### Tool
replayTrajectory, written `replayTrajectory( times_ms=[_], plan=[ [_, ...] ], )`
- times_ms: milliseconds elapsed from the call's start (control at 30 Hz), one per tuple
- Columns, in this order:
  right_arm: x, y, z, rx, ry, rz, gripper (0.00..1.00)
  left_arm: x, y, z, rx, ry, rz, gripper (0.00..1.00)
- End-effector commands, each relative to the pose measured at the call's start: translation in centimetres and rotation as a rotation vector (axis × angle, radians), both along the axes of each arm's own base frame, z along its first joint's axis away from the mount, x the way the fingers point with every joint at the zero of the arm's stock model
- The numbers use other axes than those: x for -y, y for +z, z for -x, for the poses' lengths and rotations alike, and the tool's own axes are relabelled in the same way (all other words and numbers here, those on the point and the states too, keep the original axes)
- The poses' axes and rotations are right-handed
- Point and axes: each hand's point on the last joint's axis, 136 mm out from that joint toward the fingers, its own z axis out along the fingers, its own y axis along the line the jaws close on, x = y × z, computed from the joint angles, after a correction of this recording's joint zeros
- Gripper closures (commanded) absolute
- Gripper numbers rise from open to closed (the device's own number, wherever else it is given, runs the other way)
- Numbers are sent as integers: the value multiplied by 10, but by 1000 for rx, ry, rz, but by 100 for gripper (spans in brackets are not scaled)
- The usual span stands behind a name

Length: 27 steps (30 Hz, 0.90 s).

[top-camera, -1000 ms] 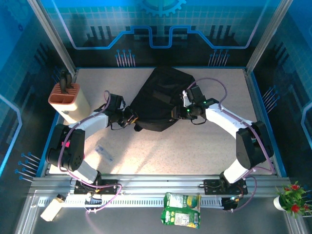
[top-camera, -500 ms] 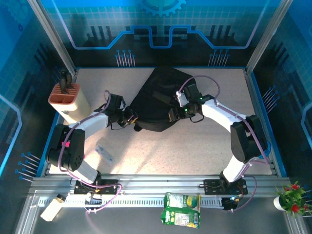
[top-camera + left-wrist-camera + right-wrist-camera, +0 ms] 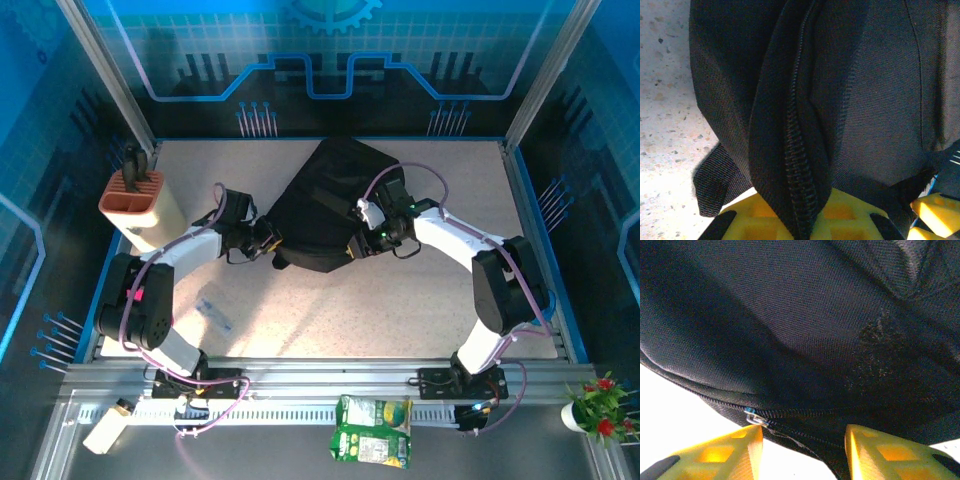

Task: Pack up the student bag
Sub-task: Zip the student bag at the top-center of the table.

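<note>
The student bag (image 3: 322, 200), a large black fabric backpack, lies at the middle back of the table. My left gripper (image 3: 268, 238) is at its left lower edge. In the left wrist view this gripper (image 3: 802, 226) is shut on a raised fold of the bag (image 3: 840, 100) that carries a zip line, with the yellow fingers (image 3: 752, 220) pressed against both sides. My right gripper (image 3: 360, 240) is at the bag's right lower edge. Its jaws (image 3: 802, 452) stand open astride the bag's zipped hem (image 3: 805, 365). A small metal zip slider (image 3: 756, 417) sits just above the left finger (image 3: 727, 452).
A beige and orange holder (image 3: 140, 200) stands at the table's left edge. A small clear item (image 3: 213, 312) lies on the speckled table (image 3: 330, 310) in front of the left arm. A green packet (image 3: 372, 430) and a white bottle (image 3: 105, 428) rest on the near rail.
My right gripper has slid nearer along the bag's right edge, and its jaws have narrowed a little. The left gripper and the bag have stayed put.
</note>
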Motion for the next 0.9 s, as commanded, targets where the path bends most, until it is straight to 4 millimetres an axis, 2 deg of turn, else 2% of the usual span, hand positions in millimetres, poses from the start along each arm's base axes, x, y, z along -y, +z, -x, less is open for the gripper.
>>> replayTrajectory(
  times_ms=[0, 67, 267, 633, 800, 867],
  plan=[
    [1, 5, 18, -22, 52, -6, 52, -1, 9, -8, 30, -22, -14, 100],
    [0, 7, 20, -18, 60, -13, 54, -1, 9, -9, 30, -22, -16, 100],
    [7, 2, 21, -8, 53, 24, 71, 0, 8, -11, 27, -24, -14, 100],
    [7, -13, 15, 17, 72, 167, 73, 1, 9, -11, 28, -26, -8, 100],
    [20, -18, 6, 51, 21, 281, 92, 1, 9, -10, 26, -25, -8, 100],
    [28, -13, -1, 85, -29, 319, 100, 0, 9, -9, 26, -26, -9, 100]
  ],
)
